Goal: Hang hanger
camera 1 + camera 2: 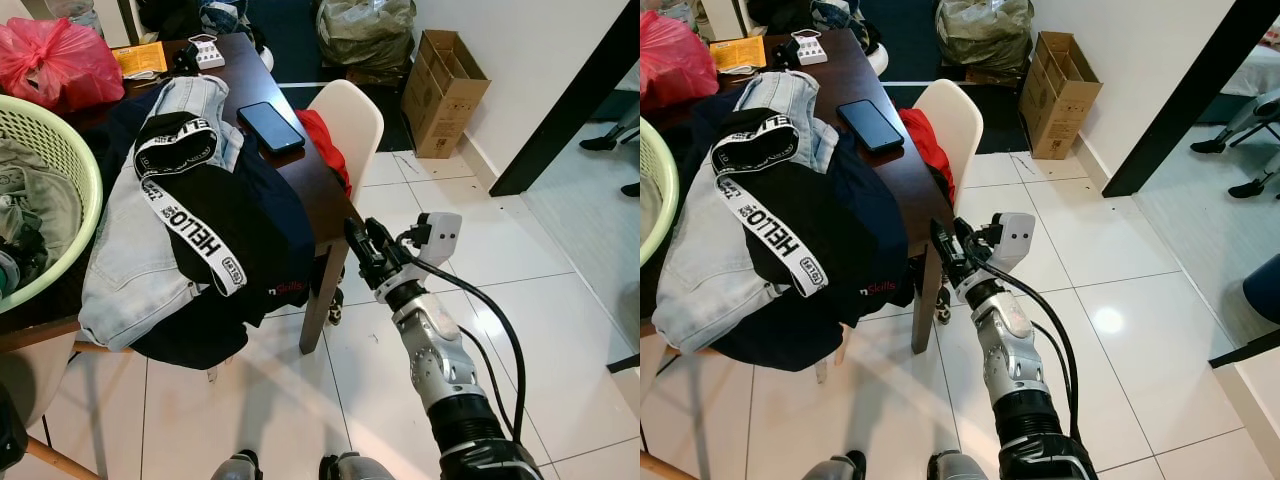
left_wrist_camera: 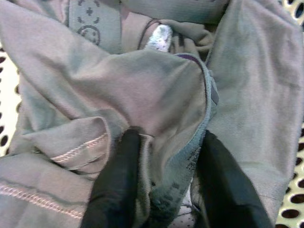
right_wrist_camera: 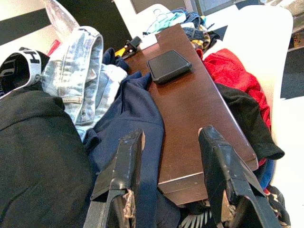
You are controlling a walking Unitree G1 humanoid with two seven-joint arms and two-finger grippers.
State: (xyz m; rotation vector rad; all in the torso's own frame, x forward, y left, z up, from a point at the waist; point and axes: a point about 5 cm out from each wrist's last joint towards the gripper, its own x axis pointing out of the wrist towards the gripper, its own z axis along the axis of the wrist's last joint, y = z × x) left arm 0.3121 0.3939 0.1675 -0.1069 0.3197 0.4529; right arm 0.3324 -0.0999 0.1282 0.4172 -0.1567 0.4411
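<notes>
Both grippers are working: right gripper (image 1: 945, 243), fingers apart, is hovering beside the clothes-piled dark table (image 1: 300, 170) (phone (image 1: 270, 127) on top); left gripper (image 2: 166, 190) is open around grey fabric (image 2: 142, 95) in the green laundry basket (image 1: 70, 150).

Head stereo pair looking down at table (image 1: 300, 170), right wrist facing tabletop, left wrist close on cloth (image 2: 142, 90)

1. What may be the hanger (image 2: 159, 38) shows as a small, shiny silver piece poking out between folds of grey cloth (image 2: 142, 90).
2. The cloth buries the rest of it, so its shape and pose cannot be told.
3. It lies inside the perforated laundry basket (image 2: 294, 209).
</notes>
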